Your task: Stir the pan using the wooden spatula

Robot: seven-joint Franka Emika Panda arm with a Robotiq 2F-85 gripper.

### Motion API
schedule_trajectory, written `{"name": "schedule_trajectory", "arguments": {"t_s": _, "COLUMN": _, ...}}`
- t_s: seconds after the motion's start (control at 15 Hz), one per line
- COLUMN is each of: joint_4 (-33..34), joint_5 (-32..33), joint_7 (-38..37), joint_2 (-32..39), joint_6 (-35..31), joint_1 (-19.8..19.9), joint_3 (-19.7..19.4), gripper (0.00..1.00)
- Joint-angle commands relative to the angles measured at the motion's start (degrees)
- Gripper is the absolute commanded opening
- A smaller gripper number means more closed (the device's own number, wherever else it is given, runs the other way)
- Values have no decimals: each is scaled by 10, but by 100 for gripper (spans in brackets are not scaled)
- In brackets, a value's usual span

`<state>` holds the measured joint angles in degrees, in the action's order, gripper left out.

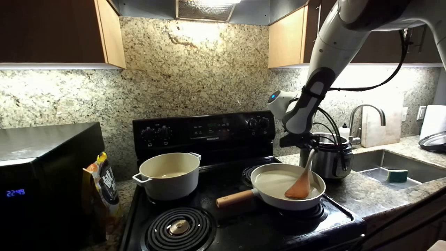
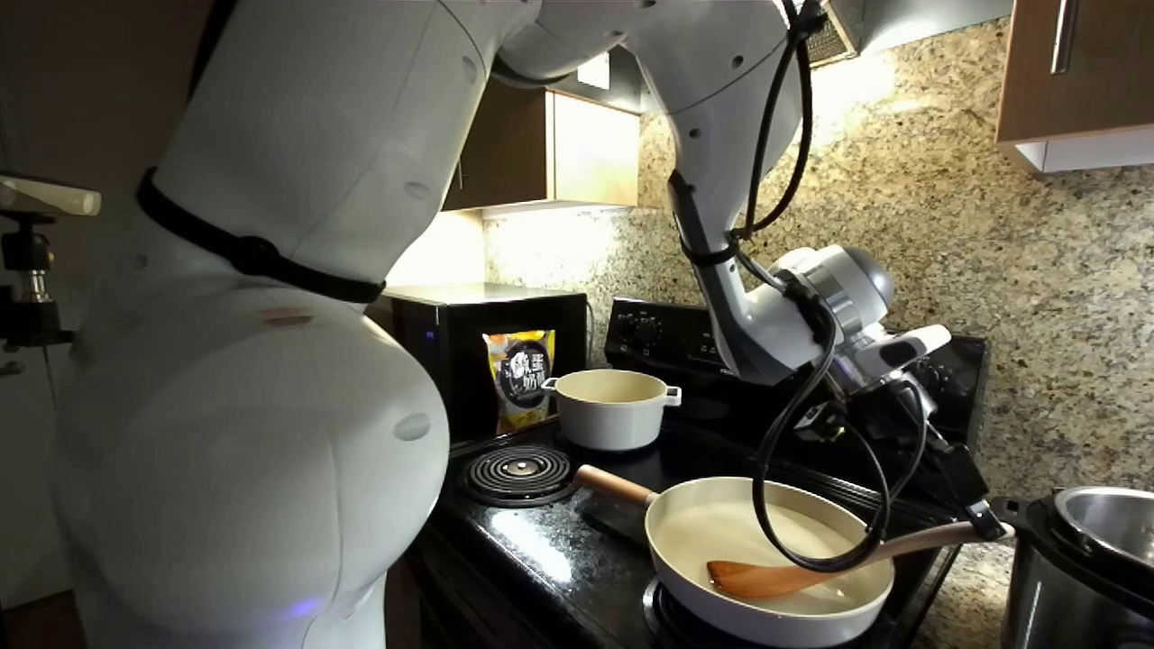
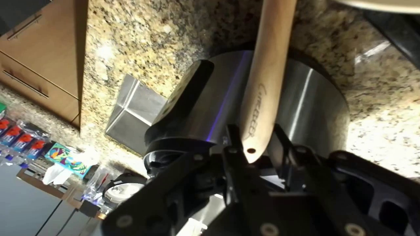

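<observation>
The claw (image 3: 257,139) is narrow, holding the spatula (image 1: 301,184) by the end of its handle, a finger on either side; the wrist view shows lettering and a small hole there. From the claw the spatula slants down over the rim of the pan (image 1: 271,183), and its blade lies inside, lower than the claw. Whether it touches the pan's floor I cannot tell. The pan sits on the stove (image 1: 240,226), below the claw and to one side, its handle pointing away from the claw.

Near the claw, on the side away from the pan, the steel pot (image 1: 329,162) stands on the counter (image 1: 362,195). Past it from the claw is the sink (image 1: 400,161), with a sponge (image 1: 397,176) in it. Well apart from the claw, beyond the pan, the white pot (image 1: 170,188) stands on the stove near a burner (image 1: 179,226). Farther from the claw stand the bag (image 1: 108,184) and, just beside it, the microwave (image 1: 48,181). In an exterior view a cable (image 2: 820,564) loops in front of the spatula.
</observation>
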<state>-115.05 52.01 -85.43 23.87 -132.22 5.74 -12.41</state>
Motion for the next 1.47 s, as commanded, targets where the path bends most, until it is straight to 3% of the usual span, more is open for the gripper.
{"name": "schedule_trajectory", "arguments": {"t_s": 0.0, "joint_4": -14, "joint_5": -19, "joint_7": 9, "joint_2": -19, "joint_6": -19, "joint_1": 25, "joint_3": -13, "gripper": 7}}
{"name": "schedule_trajectory", "arguments": {"t_s": 0.67, "joint_4": 64, "joint_5": -44, "joint_7": 25, "joint_2": -25, "joint_6": 7, "joint_1": 15, "joint_3": -14, "gripper": 7}}
{"name": "schedule_trajectory", "arguments": {"t_s": 1.0, "joint_4": 116, "joint_5": -32, "joint_7": 24, "joint_2": -18, "joint_6": 33, "joint_1": -14, "joint_3": 0, "gripper": 7}}
{"name": "schedule_trajectory", "arguments": {"t_s": 1.4, "joint_4": 128, "joint_5": -12, "joint_7": 21, "joint_2": -13, "joint_6": 42, "joint_1": -59, "joint_3": 28, "gripper": 7}}
